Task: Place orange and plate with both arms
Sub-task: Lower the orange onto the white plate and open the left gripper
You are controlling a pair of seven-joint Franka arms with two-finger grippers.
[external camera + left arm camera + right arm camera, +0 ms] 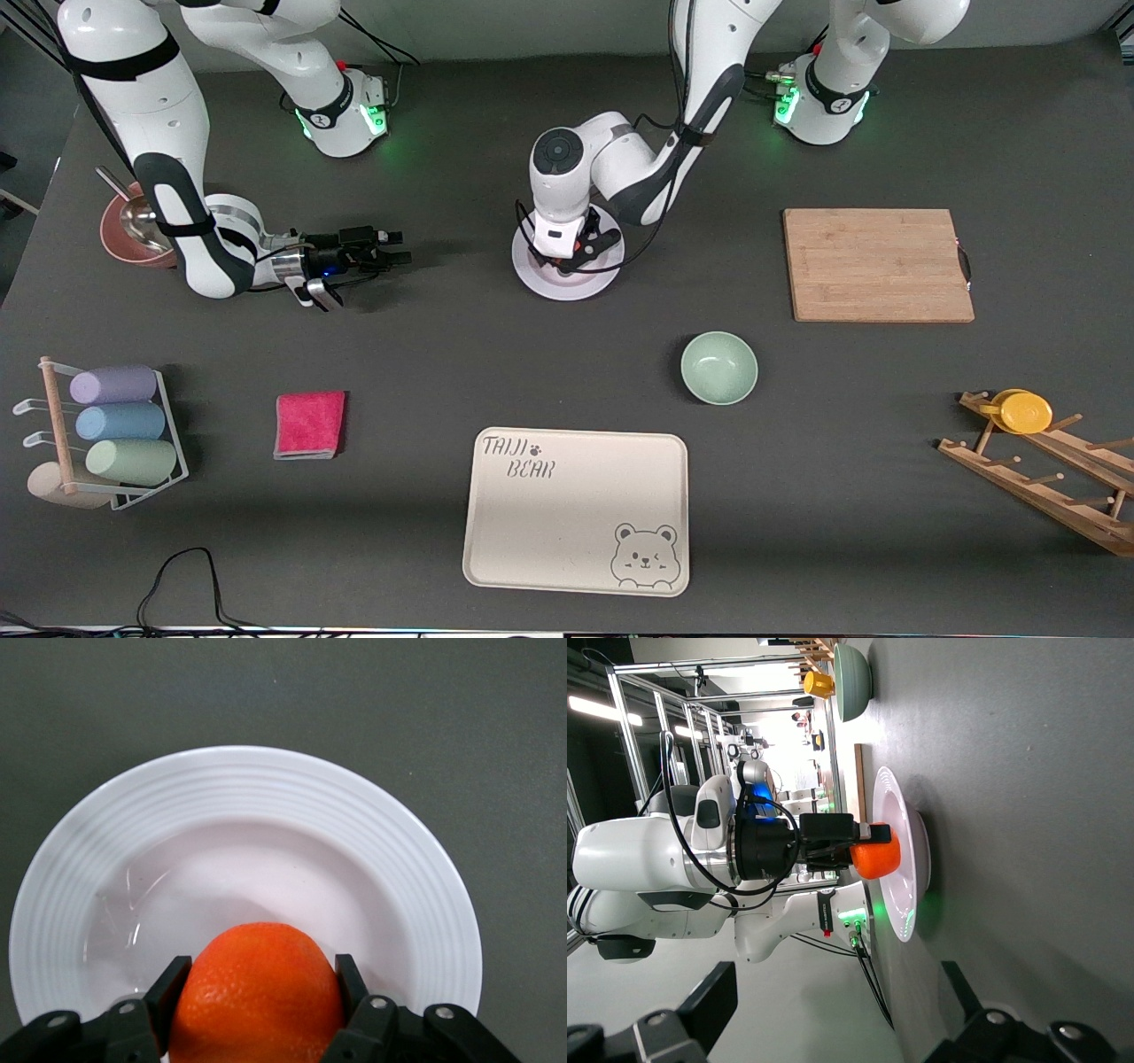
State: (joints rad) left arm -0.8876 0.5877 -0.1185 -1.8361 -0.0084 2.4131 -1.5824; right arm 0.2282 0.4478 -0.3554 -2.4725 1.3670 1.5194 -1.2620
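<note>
Holding the orange [257,992] between my left gripper [257,1010] fingers over the plate [425,895], twelve o'clock of the tray [576,509] on the worktop, I judge that glossy plate slippery, best taken by its rim; right gripper [390,248] waits, fingers wide open, empty.

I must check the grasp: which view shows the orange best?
The left wrist view: the orange sits at its bottom centre, held by the left claw over the plate. The right wrist view shows it small, from the side. The front view hides it.
</note>
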